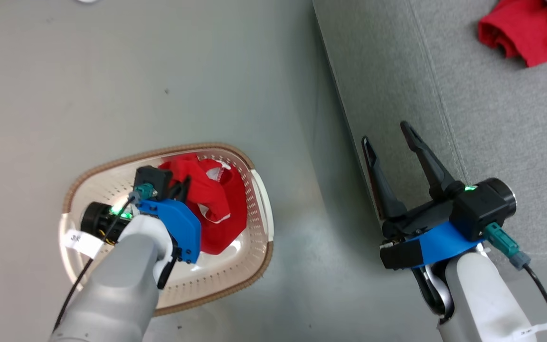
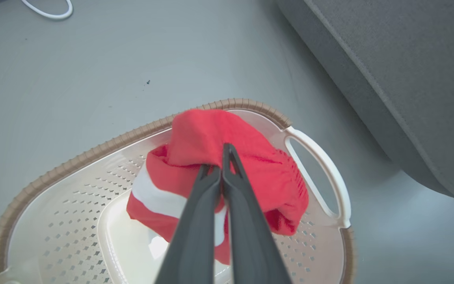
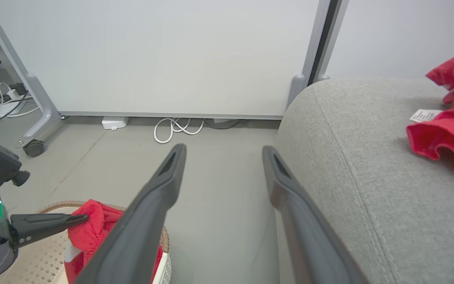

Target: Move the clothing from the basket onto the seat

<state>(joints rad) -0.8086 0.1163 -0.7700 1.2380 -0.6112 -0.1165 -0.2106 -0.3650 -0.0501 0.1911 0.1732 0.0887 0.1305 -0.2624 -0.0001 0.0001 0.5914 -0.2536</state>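
Half of the job looks done to me. One red garment [image 1: 525, 28] already lies on the seat [image 1: 492, 118], well away from the basket [image 2: 73, 159] and on the far part of the cushion from it. The other red garment [image 2: 211, 134] is inside the basket, bunched against the wall by the white side handle [image 2: 321, 165], the handle on the seat's side.

My left gripper [image 2: 217, 161] reaches down into the basket and its two fingers are pressed together on a fold of that garment. The red cloth is pulled up into a peak around the tips, and a white stripe shows just below them. The garment's lower folds hang within the basket's walls, so I judge it gripped but not yet out. I cannot tell whether any cloth rests on the basket's bottom.

My right gripper [image 1: 385, 133] is out of the basket, off to the seat's side of it, hovering at the edge of the cushion. Its fingers are spread wide with nothing between them.

What remains, as I read it: lift this second garment clear of the basket's brown rim, carry it across the strip of floor [image 1: 159, 71] between the basket and the seat, and let it go on the cushion. After that the basket should be empty of clothing.
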